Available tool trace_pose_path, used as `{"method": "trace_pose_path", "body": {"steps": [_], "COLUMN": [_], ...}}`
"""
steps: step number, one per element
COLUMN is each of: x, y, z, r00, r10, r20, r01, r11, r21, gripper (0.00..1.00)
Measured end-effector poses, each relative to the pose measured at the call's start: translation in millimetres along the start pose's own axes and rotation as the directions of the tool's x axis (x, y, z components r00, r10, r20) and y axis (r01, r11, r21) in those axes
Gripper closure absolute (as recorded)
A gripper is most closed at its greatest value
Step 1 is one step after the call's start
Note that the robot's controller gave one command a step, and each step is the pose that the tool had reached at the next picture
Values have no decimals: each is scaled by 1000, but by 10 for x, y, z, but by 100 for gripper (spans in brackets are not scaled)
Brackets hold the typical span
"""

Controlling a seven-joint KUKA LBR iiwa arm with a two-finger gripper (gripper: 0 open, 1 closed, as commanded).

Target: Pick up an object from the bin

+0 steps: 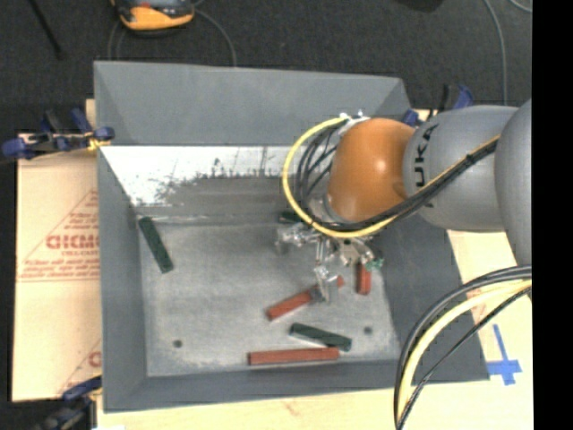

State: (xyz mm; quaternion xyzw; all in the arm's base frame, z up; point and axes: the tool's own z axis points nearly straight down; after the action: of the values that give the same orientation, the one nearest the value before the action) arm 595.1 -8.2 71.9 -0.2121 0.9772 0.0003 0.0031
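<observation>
Evidently the pick is not yet done: nothing can be seen raised off the floor of the bin [121,267], and all the loose things lie flat on it.

Well off to the gripper's left, near the left wall, lies a dark green stick [156,245], far from the action and, I judge, not in play. Just below and left of the gripper lies a short red stick [288,307], tilted, its upper right end close under the gripper; whether they touch cannot be told. Lower down, near the front wall, a long red bar [294,357] lies almost level, apart from the gripper. Between that bar and the gripper lies a second green stick [320,335], below the gripper and clear of it.

The gripper [327,279] itself is down low in the bin under the orange wrist cover [367,168]. How far open it is I cannot tell, nor whether it has hold of anything. Just to its right sits a small red stub [363,281], very close beside it.

By my reckoning the descent is made. The closing on a thing, most likely the short red stick or the stub, and the lift out are left.
</observation>
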Motion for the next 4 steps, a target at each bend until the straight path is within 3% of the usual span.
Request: {"method": "trace_pose_path", "body": {"steps": [1,3,4], "x": [573,531,547], "y": [396,397,318], "z": [-20,-17,-322], "r00": [955,960,963], "r10": [-296,-281,-269], "r20": [4,-4,-6], "r01": [296,281,269], "r11": [955,960,963], "r21": [5,2,-3], "gripper": [100,100,100]}}
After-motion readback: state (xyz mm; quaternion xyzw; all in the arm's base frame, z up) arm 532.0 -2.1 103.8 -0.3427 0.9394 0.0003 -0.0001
